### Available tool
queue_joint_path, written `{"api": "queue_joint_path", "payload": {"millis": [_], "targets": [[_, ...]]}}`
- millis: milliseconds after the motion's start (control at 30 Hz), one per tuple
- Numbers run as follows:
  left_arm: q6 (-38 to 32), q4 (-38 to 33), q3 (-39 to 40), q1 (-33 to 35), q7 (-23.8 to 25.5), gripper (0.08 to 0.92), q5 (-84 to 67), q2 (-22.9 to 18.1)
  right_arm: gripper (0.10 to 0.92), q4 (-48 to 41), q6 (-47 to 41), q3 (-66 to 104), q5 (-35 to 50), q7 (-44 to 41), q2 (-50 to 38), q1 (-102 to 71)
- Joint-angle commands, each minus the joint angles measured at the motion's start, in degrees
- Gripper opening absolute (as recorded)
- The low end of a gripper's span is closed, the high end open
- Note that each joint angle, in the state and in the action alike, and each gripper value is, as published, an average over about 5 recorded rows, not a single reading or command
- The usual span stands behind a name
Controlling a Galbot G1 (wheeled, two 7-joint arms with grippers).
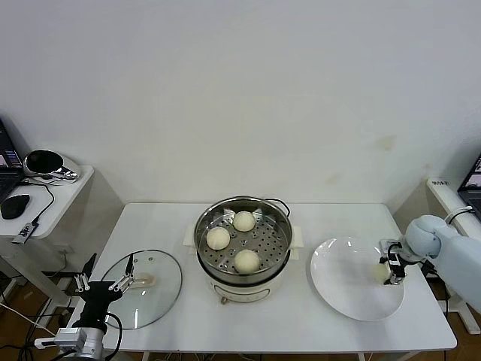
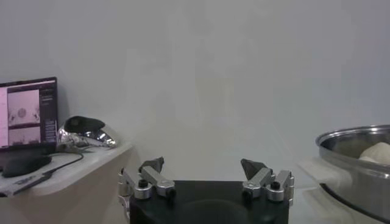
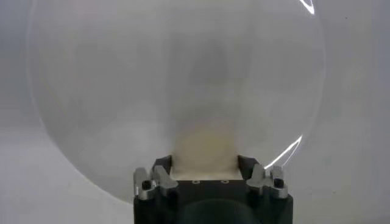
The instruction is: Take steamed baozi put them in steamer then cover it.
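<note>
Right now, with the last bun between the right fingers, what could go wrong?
1. The right gripper takes the baozi at the plate rim; a hard squeeze may dent it, a weak one may drop it.
2. The steamer already holds three buns; the free spot is small.
3. The glass lid lies near the table edge.

Wall: plain white (image 1: 248,90), bare, with a faint yellowish mark (image 1: 386,142) toward its right.
Main table: white top (image 1: 301,331), standing against the wall.
Side table: small and white (image 1: 56,197), at the left, carrying a black mouse (image 1: 14,205), a cable (image 1: 41,207) and a shiny dark object (image 1: 46,164).
Screen: a lit monitor (image 2: 27,112) stands on that side table.
Floor: brown, seen at the lower left corner (image 1: 15,331).
Light: even and soft.
</note>
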Motion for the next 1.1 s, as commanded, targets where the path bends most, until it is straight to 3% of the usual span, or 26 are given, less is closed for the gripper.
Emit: {"api": "queue_joint_path", "payload": {"millis": [33, 333, 500, 767, 1100], "targets": [[0.0, -0.1, -0.1, 0.1, -0.1, 0.823, 0.0, 0.1, 0.593, 3.1, -0.9, -2.1, 1.7, -1.4, -1.9, 2.4], [0.1, -0.2, 0.3, -0.4, 0.0, 0.823, 0.0, 0.2, 0.556, 11.9, -4.2, -18.0, 12.7, -3.2, -6.8, 22.9], [0.1, 0.1, 0.8, -0.9, 0.0, 0.823, -0.1, 0.7, 0.56, 17.1, -7.8, -33.2, 24.3, -3.4, -5.3, 42.7], [0.2, 0.4, 1.2, -1.9, 0.0, 0.823, -0.3, 1.4, 0.568, 22.0, -17.6, -49.4, 43.6, 1.9, 8.5, 65.2], [-0.2, 0.9, 1.1, -2.2, -0.1, 0.823, -0.3, 1.2, 0.577, 20.0, -27.1, -49.2, 59.8, 11.7, 25.5, 63.6]]}}
